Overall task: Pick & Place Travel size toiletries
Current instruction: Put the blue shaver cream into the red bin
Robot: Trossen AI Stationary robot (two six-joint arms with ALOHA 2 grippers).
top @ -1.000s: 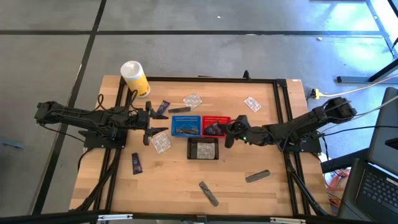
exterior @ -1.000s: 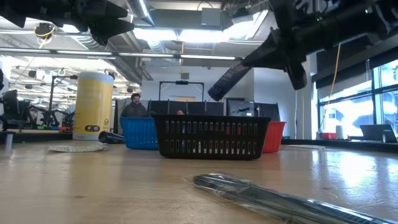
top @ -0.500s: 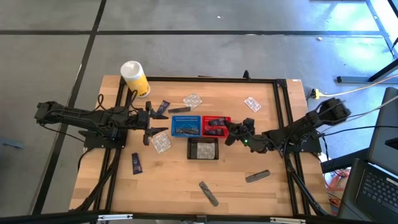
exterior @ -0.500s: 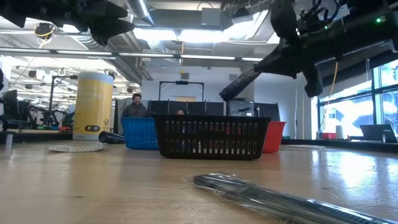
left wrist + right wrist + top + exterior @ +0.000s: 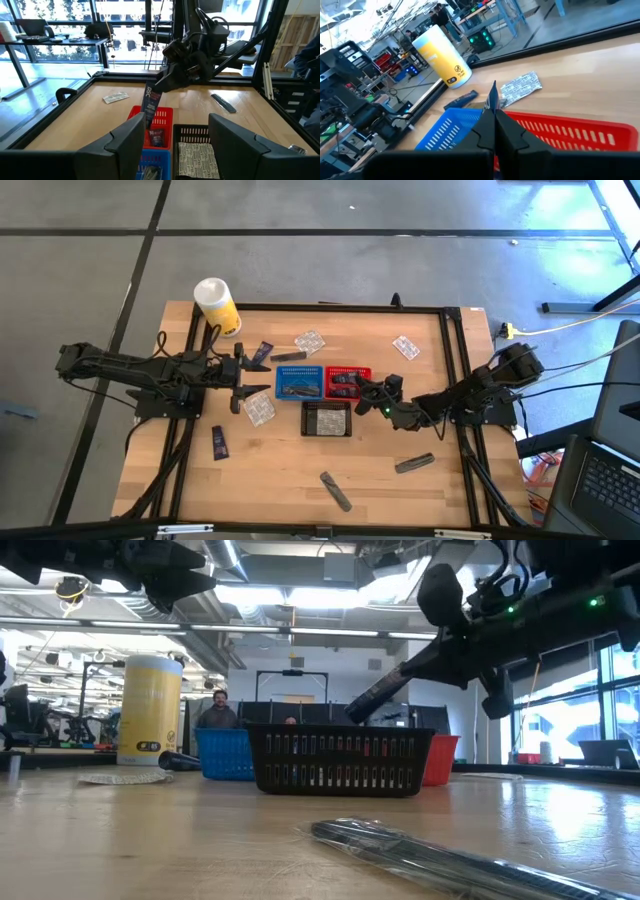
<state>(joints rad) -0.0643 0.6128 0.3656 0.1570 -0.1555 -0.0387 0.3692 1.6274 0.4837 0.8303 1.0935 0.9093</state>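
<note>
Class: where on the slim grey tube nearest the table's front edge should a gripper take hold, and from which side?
Grip the slim grey tube at mid-length, across its narrow width, from straight above: it lies flat and diagonal on bare wood, so set the jaws crosswise. The right gripper is shut on a navy sachet.

Looked like a robotics lab or an open workshop floor, not anyone's home. The wooden table [image 5: 290, 480] sat in a black metal frame on a bare grey concrete floor [image 5: 330, 270] marked with dark lines. Past the table there were exposed ceiling ducts [image 5: 250, 565], strip lights, tall windows [image 5: 560, 705], shelving racks packed with gear [image 5: 385, 62], a laptop [image 5: 600, 475] off to the side and a person [image 5: 216, 710] sitting at a workstation in the background.
</note>
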